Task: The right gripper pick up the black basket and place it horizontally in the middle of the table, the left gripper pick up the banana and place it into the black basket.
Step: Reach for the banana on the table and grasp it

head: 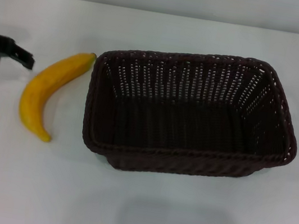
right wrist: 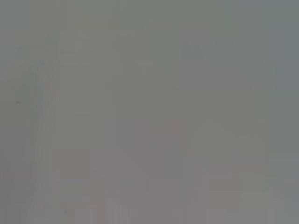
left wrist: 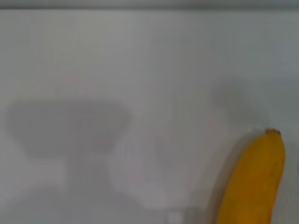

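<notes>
the black basket [head: 191, 116] stands upright on the white counter [head: 189, 220] near the middle, with its long side across the head view and its open mouth up. the near strip of the counter before the basket is bare, and there is also open room on the far side, up to the far edge of the counter. the banana [head: 47, 93] lies flat on the counter at the left of the basket; its far tip comes just beside the braided rim at the far left corner of the basket, and i cannot tell if it touches. the left gripper [head: 16, 55] is at the left edge of the head view, near the banana but apart from it; i cannot tell if its fingers are wide or narrow. the left wrist view shows one end of the banana [left wrist: 254, 179] on the smooth counter. the right gripper is not seen. the basket is dark woven wicker with slotted sloping walls; the banana is smooth, curved, yellow-orange.
</notes>
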Action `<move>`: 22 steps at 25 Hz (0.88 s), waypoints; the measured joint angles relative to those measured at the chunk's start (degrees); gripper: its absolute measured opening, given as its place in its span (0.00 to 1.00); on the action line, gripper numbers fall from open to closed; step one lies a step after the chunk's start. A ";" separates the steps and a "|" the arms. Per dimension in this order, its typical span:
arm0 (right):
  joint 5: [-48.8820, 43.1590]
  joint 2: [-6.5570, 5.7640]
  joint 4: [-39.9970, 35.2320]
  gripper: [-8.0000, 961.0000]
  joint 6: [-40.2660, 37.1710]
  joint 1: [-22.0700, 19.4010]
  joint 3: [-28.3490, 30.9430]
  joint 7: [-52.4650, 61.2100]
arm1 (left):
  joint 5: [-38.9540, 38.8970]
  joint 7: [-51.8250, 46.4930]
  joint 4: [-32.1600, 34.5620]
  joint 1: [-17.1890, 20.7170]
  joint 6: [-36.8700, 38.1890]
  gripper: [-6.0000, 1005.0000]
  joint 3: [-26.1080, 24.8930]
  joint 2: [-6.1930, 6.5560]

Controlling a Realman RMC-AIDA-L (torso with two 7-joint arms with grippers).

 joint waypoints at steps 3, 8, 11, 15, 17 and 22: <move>0.09 0.00 0.20 0.72 -0.54 -0.19 0.18 -0.40 | 3.47 0.00 -1.68 -2.61 0.52 0.86 1.95 -1.17; 0.10 -0.02 1.10 0.72 -1.25 -0.28 0.23 -0.59 | 6.22 0.83 -3.47 -5.00 1.19 0.84 2.16 -2.99; 0.12 0.00 1.17 0.72 -1.42 -0.42 0.23 -0.61 | 7.08 0.79 -5.70 -5.96 1.55 0.83 2.21 -3.24; 0.14 0.01 1.20 0.72 -1.42 -0.50 0.22 -0.62 | 7.27 0.81 -6.18 -5.99 1.83 0.81 2.25 -3.67; 0.15 0.03 1.21 0.72 -1.42 -0.51 0.18 -0.63 | 7.30 0.72 -6.20 -5.83 1.90 0.80 2.25 -3.71; 0.15 0.04 1.21 0.72 -1.42 -0.45 -0.04 -0.45 | 7.49 0.50 -6.72 -5.59 2.44 0.78 2.29 -3.71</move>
